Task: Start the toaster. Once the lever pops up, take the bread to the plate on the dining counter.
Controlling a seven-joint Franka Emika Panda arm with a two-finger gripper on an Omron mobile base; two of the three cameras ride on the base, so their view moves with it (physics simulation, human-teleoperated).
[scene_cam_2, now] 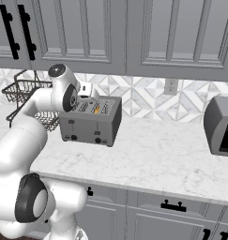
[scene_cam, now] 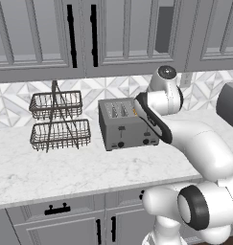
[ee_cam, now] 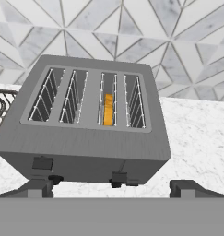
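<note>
The grey four-slot toaster (scene_cam: 125, 125) (scene_cam_2: 91, 123) (ee_cam: 92, 133) stands on the marble worktop against the tiled wall. The bread (ee_cam: 108, 109) sits low in the third slot from the left, seen as an orange strip (scene_cam_2: 96, 110). Two small levers, the left lever (ee_cam: 42, 163) and the right lever (ee_cam: 118, 177), sit on the front above black knobs. My gripper (ee_cam: 115, 188) is open, above and just in front of the toaster, looking down on its top with nothing between the fingers. The white hand (scene_cam_2: 85, 90) hangs a little right of the toaster's middle. The plate and dining counter are out of view.
A two-tier wire basket rack (scene_cam: 57, 120) (scene_cam_2: 24, 93) stands just left of the toaster. A dark grey appliance (scene_cam_2: 220, 125) (scene_cam: 228, 105) sits at the right end of the worktop (scene_cam_2: 162, 154). Wall cabinets (scene_cam: 113, 33) hang overhead.
</note>
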